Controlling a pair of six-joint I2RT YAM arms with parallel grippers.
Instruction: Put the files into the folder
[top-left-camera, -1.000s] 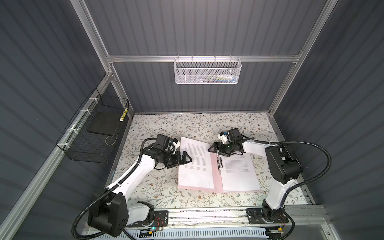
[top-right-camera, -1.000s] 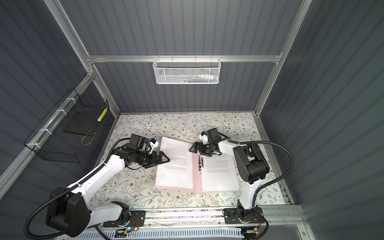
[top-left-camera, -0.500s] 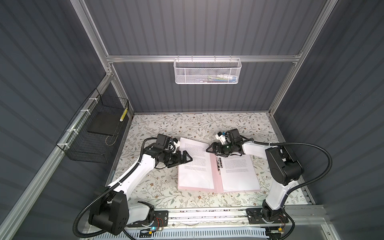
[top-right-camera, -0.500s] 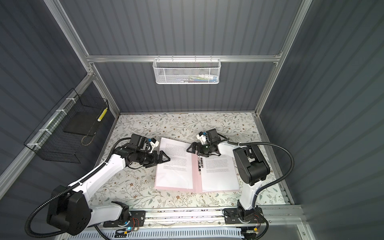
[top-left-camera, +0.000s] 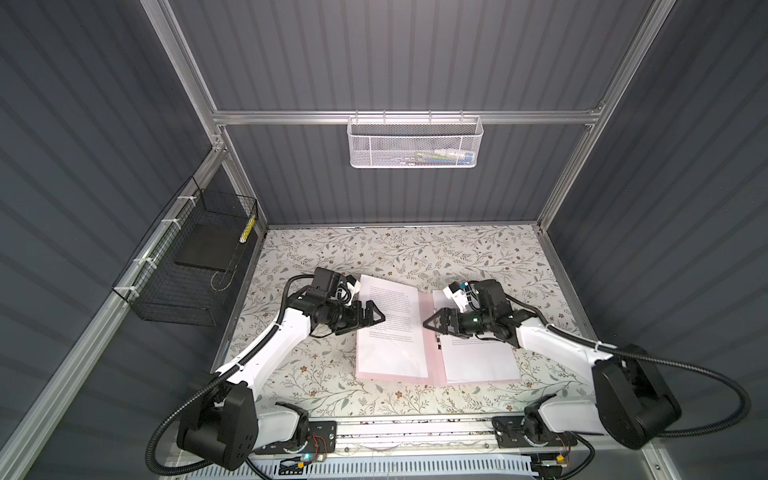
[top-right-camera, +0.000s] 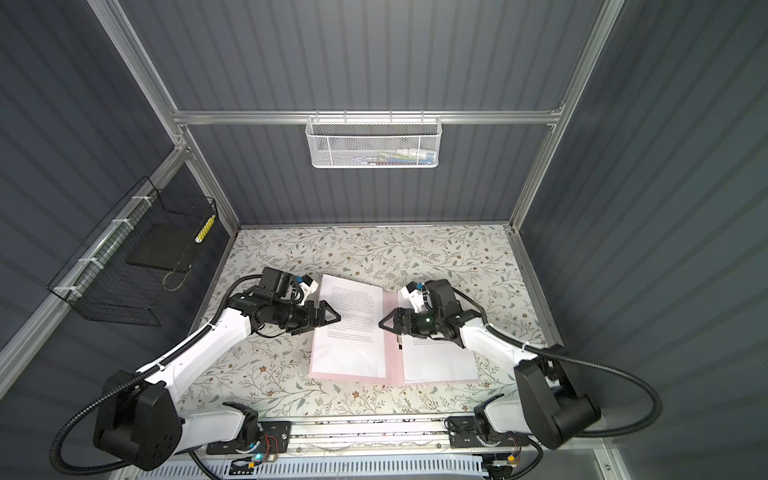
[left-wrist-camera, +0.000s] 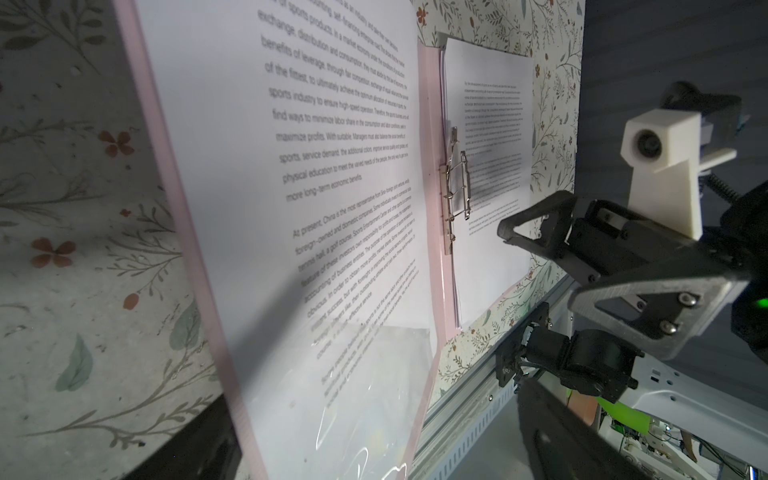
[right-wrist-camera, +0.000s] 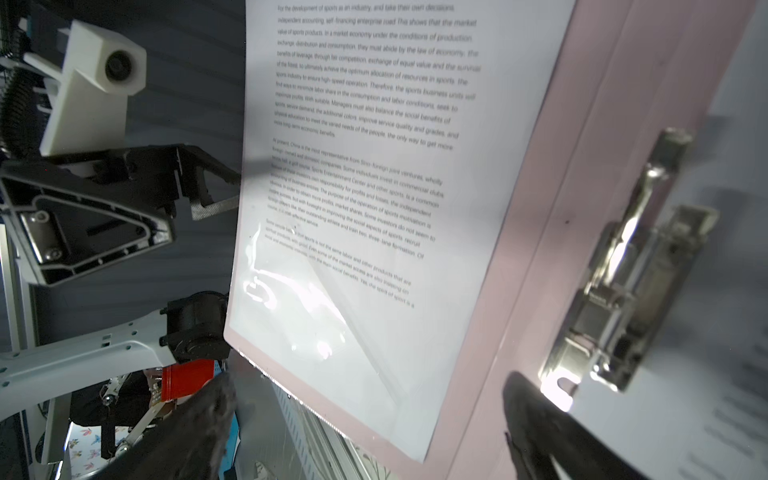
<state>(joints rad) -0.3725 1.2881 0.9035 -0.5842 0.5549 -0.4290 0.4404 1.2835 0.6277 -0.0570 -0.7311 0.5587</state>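
Two open-jawed arms face each other: left gripper (top-left-camera: 374, 321) and right gripper (top-left-camera: 432, 325), both wide, holding nothing; the folder (top-left-camera: 434, 365) lies open on the worktop (top-left-camera: 316, 374); the files (top-left-camera: 386, 349) rest on both halves.

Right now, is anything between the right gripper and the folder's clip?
Nothing visible. The open right gripper hangs by the folder spine. Its wrist view shows the clip unobstructed ahead, with only the files under it.

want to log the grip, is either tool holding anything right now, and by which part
Nothing is gripped. The left tool stands open at the folder's left edge, the right tool open near its metal clip.
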